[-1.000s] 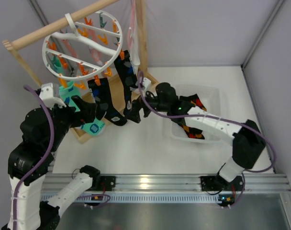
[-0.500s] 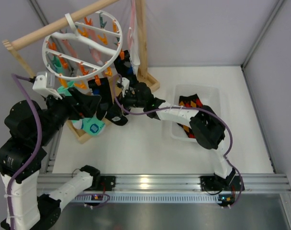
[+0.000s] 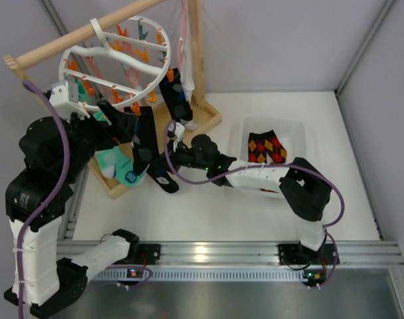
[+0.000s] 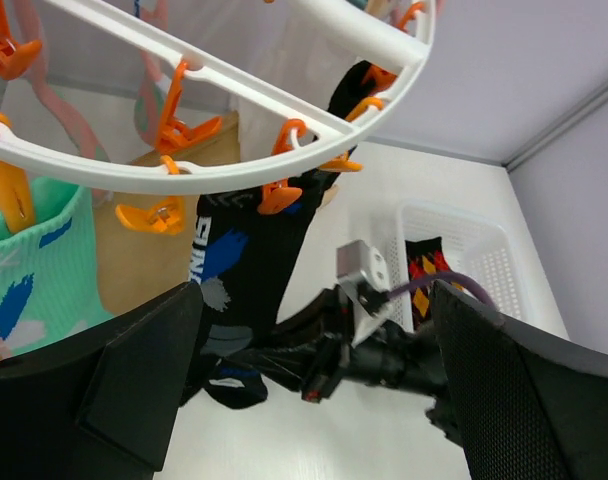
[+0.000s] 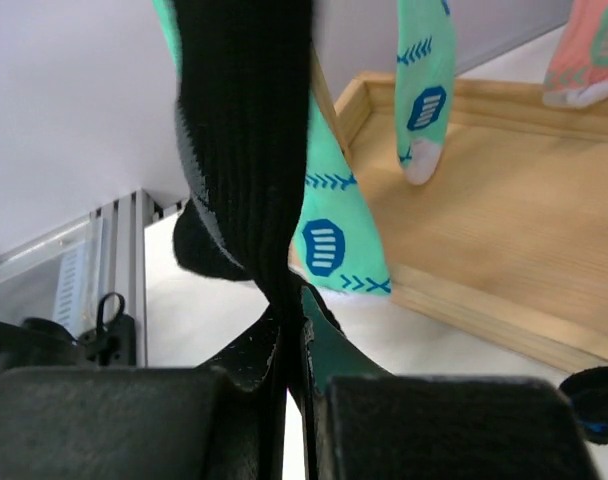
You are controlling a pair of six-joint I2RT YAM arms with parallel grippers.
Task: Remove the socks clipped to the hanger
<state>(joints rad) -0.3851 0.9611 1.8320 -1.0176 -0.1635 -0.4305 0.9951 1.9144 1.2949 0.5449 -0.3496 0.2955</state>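
Observation:
The hanger (image 3: 115, 63), a white ring with orange and teal clips, hangs from a wooden rail; in the left wrist view its rim (image 4: 234, 75) crosses the top. Several socks hang from it. A black sock with blue and grey patches (image 3: 145, 136) (image 4: 246, 265) is still clipped at its top. My right gripper (image 3: 167, 159) (image 5: 294, 330) is shut on that sock's lower part (image 5: 246, 150). My left gripper (image 3: 125, 119) (image 4: 312, 330) stands wide open beside the ring, with nothing between its fingers. A teal patterned sock (image 5: 329, 240) (image 3: 119, 169) hangs just behind.
The wooden rail frame (image 3: 76, 36) has a flat wooden base (image 3: 203, 121) (image 5: 504, 200) under the hanger. A clear bin (image 3: 302, 133) at the right holds a black sock with orange-red diamonds (image 3: 265, 147). A pink sock (image 5: 594, 50) hangs further back.
My right gripper moved a little left, reached the hanging black sock and shut on it. My left arm rose and moved closer to the hanger, still open.

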